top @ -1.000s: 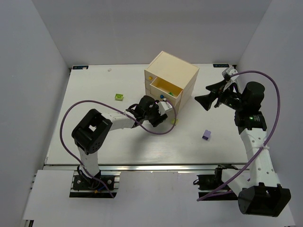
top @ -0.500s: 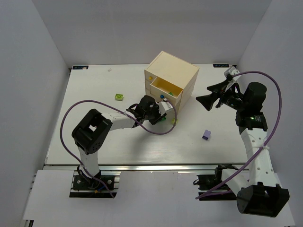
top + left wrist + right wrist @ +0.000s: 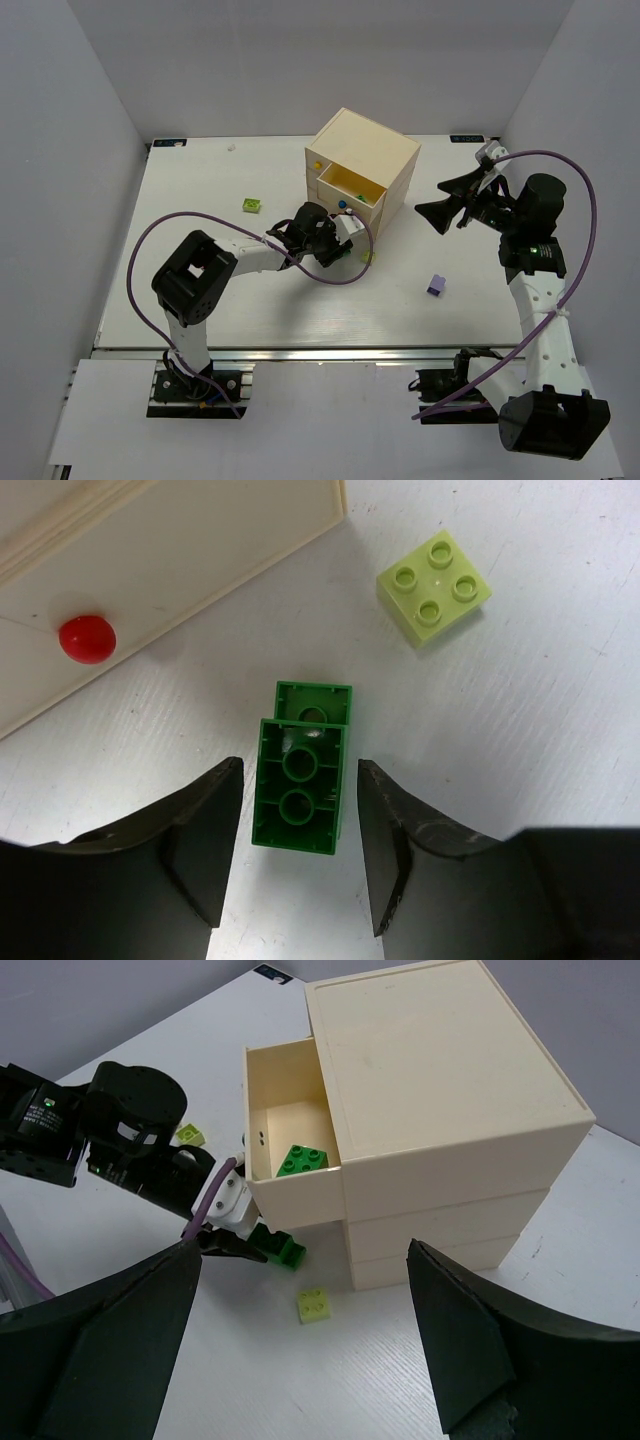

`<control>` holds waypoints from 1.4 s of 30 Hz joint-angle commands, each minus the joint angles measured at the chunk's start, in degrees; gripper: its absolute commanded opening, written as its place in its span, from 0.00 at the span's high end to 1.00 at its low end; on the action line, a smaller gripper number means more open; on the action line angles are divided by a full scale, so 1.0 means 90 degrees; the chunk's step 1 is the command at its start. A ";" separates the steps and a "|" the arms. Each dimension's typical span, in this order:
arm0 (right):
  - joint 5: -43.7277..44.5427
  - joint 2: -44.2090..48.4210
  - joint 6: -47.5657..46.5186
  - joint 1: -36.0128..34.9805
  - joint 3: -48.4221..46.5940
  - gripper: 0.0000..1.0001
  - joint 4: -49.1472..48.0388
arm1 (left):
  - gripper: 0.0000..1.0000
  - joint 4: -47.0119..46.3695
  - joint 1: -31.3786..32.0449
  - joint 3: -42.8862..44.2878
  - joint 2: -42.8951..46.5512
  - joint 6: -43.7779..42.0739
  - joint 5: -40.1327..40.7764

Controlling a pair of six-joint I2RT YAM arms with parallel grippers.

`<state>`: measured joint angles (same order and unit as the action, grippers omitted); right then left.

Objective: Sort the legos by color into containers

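Observation:
A dark green lego (image 3: 300, 780) lies on its side on the table, hollow underside toward the camera, between the fingers of my open left gripper (image 3: 295, 855); gaps show on both sides. It also shows in the right wrist view (image 3: 282, 1247), in front of the cream chest (image 3: 372, 152). One drawer (image 3: 290, 1085) is pulled open with a green lego (image 3: 305, 1159) inside. A lime lego (image 3: 434, 576) lies just right of the chest's front. A second lime lego (image 3: 250, 206) and a purple lego (image 3: 436, 285) lie apart. My right gripper (image 3: 440, 212) hangs open and empty right of the chest.
A red knob (image 3: 86, 638) marks the closed bottom drawer close to my left fingers. A yellow knob (image 3: 316, 163) and a blue knob (image 3: 342, 205) show on the chest's front. White walls enclose the table on three sides. My left arm's purple cable (image 3: 150, 250) loops over the table.
My left gripper has stayed still by the chest's front. The right arm has barely moved.

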<state>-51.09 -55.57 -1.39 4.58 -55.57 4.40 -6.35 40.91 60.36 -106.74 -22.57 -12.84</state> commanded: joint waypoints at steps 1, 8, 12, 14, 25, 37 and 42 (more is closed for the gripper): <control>-0.0143 0.0091 0.0096 0.0067 0.0022 0.11 -0.0313 | 0.40 -0.0046 0.0016 -0.0076 0.0092 0.0086 0.0021; -0.0173 0.0100 0.0105 0.0077 0.0032 0.11 -0.0333 | 0.40 0.0022 0.0016 0.0051 -0.0005 0.0066 0.0050; -0.0183 0.0100 0.0105 0.0116 0.0032 0.11 -0.0333 | 0.39 0.0022 0.0016 0.0061 -0.0054 0.0056 0.0040; -0.0202 0.0091 0.0105 0.0116 0.0032 0.11 -0.0333 | 0.38 0.0012 0.0016 0.0061 -0.0064 0.0056 0.0030; -0.0212 0.0081 0.0105 0.0146 0.0051 0.11 -0.0333 | 0.46 -0.0046 0.0016 0.0061 -0.0074 0.0056 0.0030; -0.0504 -0.0114 -0.0488 0.0136 0.0013 0.11 0.0192 | 0.87 0.0227 0.0016 -0.0036 0.1106 0.0651 -0.0428; -0.1460 -0.0387 -0.1299 0.0116 -0.0143 0.11 0.1002 | 0.90 0.0655 0.0016 -0.0280 0.2452 0.1598 -0.1305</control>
<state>-57.10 -57.71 -6.87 5.61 -55.27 7.90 -2.26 40.99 58.39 -93.51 -14.26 -17.34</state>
